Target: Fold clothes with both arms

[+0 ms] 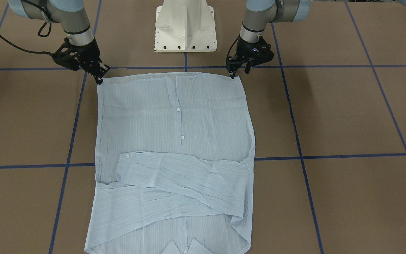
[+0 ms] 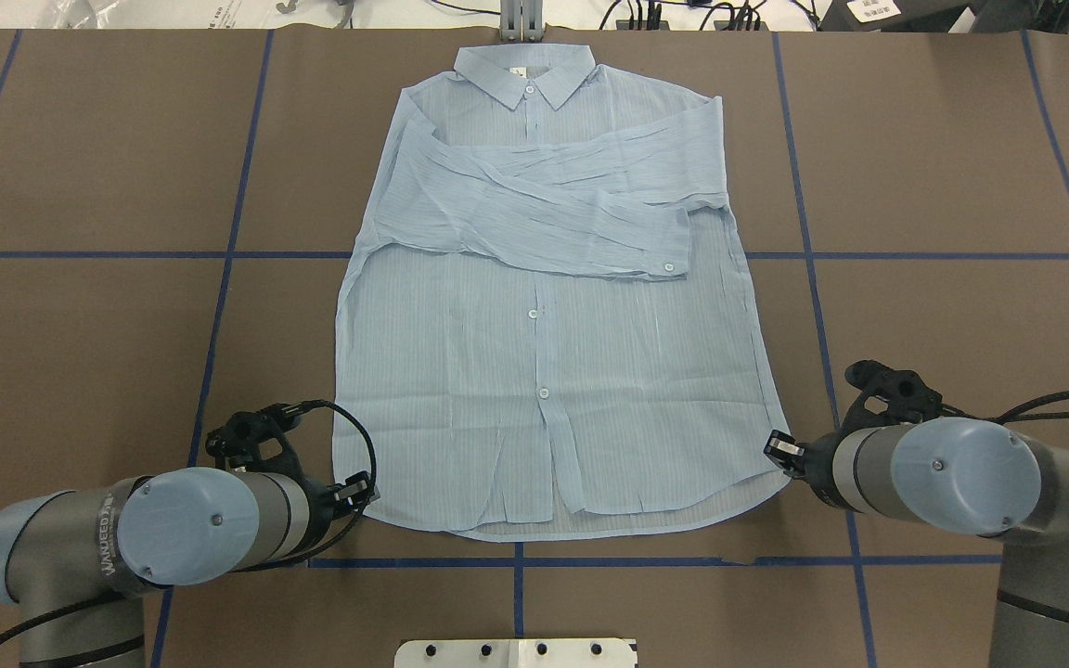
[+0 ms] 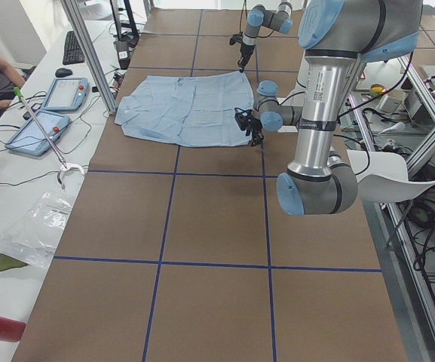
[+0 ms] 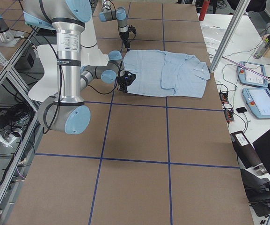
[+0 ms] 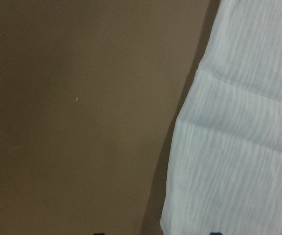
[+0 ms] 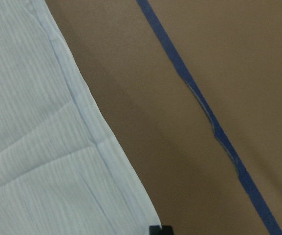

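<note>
Brown table [image 2: 80, 325], crossed by blue tape lines [image 2: 228, 255]: my pale blue striped shirt [image 2: 553, 371] lies flat on it, front up, in the middle. Its collar [image 2: 521, 79] is at the far edge from the robot and its bottom hem is on the near side, just short of the white base [image 1: 185, 28].

The left arm [image 2: 191, 524] and right arm [image 2: 943, 473] reach in low from either side, one to each near corner of the hem. The left gripper [image 1: 239, 73] sits at the shirt's left hem corner with its two fingertips [image 1: 231, 75] spread apart. On its wrist camera the cloth's edge runs down between two dark tips at the bottom of the frame. The right gripper [image 1: 99, 79] is at the right hem corner. Its wrist camera catches only one dark tip right at the cloth's edge, and its fingers are together, but I cannot tell whether they touch the fabric.

Both sleeves [image 2: 544, 209] are folded across the chest, crossing each other below the collar. The small white buttons [image 2: 532, 315] run down the front, and the sleeves cover those between them and the collar.
</note>
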Robot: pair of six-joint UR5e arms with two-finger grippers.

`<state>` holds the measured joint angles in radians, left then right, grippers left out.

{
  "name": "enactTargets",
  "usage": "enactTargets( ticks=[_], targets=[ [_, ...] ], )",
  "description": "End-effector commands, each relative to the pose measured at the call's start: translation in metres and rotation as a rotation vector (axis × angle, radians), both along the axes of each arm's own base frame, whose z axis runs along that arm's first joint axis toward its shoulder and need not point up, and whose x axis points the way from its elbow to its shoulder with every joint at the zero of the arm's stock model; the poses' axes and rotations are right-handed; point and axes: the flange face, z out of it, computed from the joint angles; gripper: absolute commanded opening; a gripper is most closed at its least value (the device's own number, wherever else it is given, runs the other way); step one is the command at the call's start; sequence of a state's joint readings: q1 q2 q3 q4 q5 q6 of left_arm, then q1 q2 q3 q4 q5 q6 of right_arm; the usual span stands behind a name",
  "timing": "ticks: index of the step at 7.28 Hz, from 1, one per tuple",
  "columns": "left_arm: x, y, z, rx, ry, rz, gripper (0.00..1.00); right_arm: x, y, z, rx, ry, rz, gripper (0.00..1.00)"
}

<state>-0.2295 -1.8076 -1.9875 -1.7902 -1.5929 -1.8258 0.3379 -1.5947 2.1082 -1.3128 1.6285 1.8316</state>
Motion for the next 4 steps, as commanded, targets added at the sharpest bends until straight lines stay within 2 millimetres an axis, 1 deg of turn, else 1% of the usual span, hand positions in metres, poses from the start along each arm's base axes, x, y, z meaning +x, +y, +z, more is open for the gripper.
enactTargets(
  ticks=[1, 2, 3, 4],
  targets=[
    [0.0157, -0.0032, -0.0034, 0.000, -0.002, 0.001, 0.61, 0.0007, -0.0006, -0.0002, 0.002, 0.000, 0.003, 0.00],
    [0.0156, -0.0051, -0.0020, 0.003, -0.005, -0.002, 0.56, 0.0008, -0.0007, -0.0001, 0.003, 0.001, 0.004, 0.00],
    [0.0138, -0.0075, -0.0018, 0.005, -0.006, -0.006, 0.47, 0.0012, -0.0013, -0.0001, 0.003, 0.001, 0.005, 0.00],
    [0.0093, -0.0126, -0.0037, 0.008, -0.002, -0.015, 0.31, 0.0023, -0.0024, -0.0009, 0.003, -0.001, 0.008, 0.00]
  ],
)
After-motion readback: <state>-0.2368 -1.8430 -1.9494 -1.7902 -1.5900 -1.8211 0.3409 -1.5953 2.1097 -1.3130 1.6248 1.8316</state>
